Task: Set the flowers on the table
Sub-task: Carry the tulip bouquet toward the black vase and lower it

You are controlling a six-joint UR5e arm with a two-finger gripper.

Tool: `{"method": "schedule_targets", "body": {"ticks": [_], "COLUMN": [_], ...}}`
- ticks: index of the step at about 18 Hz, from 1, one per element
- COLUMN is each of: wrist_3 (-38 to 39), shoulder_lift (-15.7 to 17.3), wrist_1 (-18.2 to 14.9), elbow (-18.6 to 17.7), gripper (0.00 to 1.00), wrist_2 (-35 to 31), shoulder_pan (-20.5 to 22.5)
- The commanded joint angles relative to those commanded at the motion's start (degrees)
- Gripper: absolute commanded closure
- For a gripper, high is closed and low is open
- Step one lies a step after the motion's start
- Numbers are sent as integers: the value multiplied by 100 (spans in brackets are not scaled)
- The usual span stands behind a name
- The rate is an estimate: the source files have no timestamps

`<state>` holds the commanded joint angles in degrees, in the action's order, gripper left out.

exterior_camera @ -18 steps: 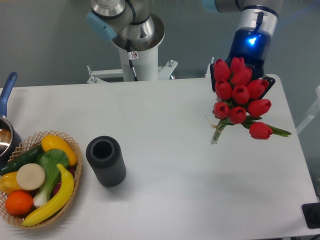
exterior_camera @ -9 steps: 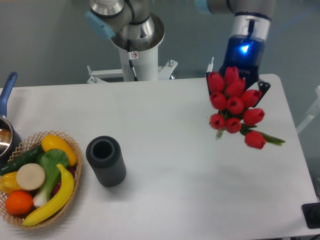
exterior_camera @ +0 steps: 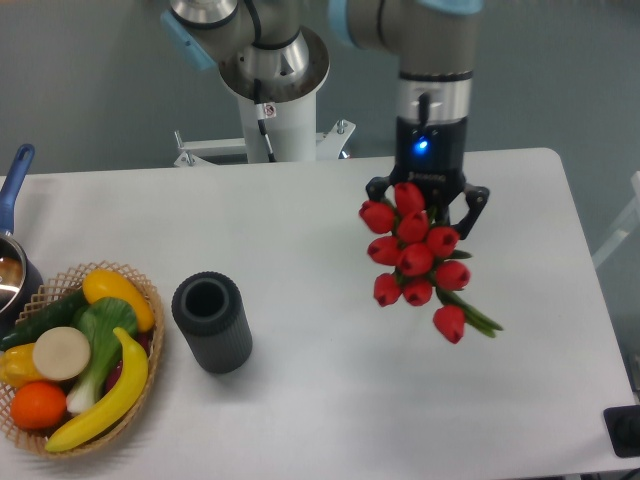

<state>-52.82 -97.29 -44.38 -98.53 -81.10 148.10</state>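
Note:
A bunch of red tulips, the flowers (exterior_camera: 416, 257), hangs in the air over the right half of the white table (exterior_camera: 320, 390), blooms toward the camera and green leaves poking out low right. My gripper (exterior_camera: 428, 200) sits right behind the blooms, which cover its fingertips. The flowers hang from it, so it is shut on their stems. The stems are mostly hidden behind the blooms.
A dark grey cylinder vase (exterior_camera: 211, 322) stands open-topped left of centre. A wicker basket (exterior_camera: 150, 300) of toy fruit and vegetables sits at the front left, with a blue-handled pot (exterior_camera: 12, 200) at the left edge. The robot base (exterior_camera: 268, 110) is behind the table.
The arm has carried the flowers left and toward the front, from the table's far right edge to a spot nearer its middle. The bunch still hangs from the gripper.

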Motion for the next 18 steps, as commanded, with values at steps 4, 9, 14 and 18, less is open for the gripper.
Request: {"method": "schedule_targets", "body": {"ticks": [4, 9, 14, 18], "wrist_3": [-140, -176, -176, -132], "shoulder_lift": [-281, -580, -1124, -1476], "wrist_1": [-88, -88, -53, -27], "elbow": [35, 27, 62, 150], "gripper": [55, 55, 55, 55], "wrist_2": [-1135, -1635, -2594, -2683], "shoulder_pan": [-474, -695, -1169, -1371]}}
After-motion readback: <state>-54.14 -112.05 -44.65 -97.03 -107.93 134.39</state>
